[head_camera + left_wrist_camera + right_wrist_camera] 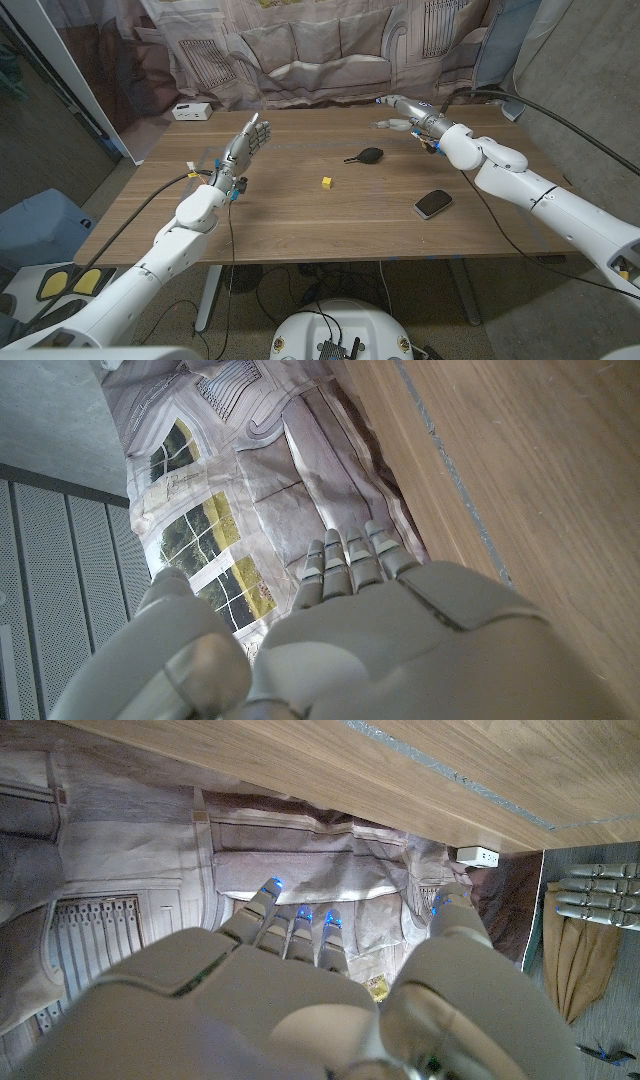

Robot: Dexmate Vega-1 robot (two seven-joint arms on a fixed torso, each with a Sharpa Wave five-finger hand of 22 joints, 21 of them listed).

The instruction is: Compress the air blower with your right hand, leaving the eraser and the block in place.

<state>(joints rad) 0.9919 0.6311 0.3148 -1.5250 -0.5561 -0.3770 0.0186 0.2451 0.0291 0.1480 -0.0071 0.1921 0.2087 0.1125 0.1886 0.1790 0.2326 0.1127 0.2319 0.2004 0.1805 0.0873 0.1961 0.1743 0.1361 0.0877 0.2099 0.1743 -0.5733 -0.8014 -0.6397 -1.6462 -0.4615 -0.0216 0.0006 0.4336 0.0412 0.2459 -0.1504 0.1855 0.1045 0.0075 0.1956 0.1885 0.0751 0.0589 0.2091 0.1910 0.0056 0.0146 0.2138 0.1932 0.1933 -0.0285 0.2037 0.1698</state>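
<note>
The blower (366,156) lay mid-tabletop, left of the right robot hand (401,112), which was open and empty. Its soft rubber bulb looked light; squeezing the round body seemed best.

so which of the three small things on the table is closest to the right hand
The black air blower; it lies closer to the right hand than the yellow block or the dark eraser.

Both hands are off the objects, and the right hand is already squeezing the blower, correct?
Not quite. The head view shows the right hand open near the table's far edge, clear of the blower. The left hand is indeed off the objects.
</note>
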